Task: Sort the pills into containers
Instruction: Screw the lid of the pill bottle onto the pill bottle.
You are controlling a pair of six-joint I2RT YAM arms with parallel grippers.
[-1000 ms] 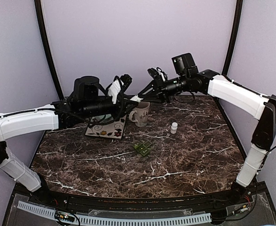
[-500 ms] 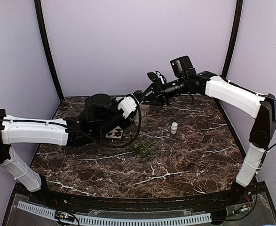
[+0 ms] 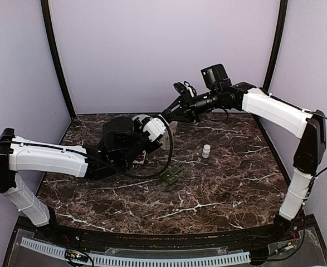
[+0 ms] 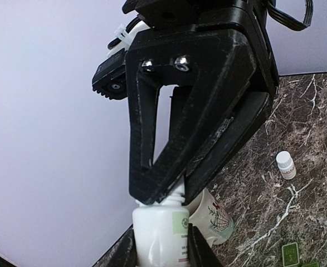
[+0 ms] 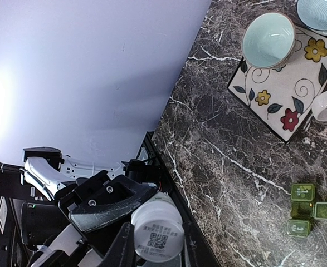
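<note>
Holding one white bottle (image 4: pixel 157 231) in narrow jaws, your left gripper (image 4: pixel 160 250) and right gripper (image 5: pixel 155 245) mostly hide it from overhead.

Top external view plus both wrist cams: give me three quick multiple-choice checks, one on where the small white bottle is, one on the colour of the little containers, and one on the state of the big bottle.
1. The small white bottle is:
A. lying at the near edge
B. upright on the table, right of the small containers
C. held in a gripper

2. The small containers are:
A. green
B. red
C. blue

3. The large white bottle is:
A. lying on the table
B. standing on the table
C. held up by both grippers

Answers:
1. B, it stands alone on the marble.
2. A, their tops show green.
3. C, the left gripper clamps its body and the right gripper its end.
</note>
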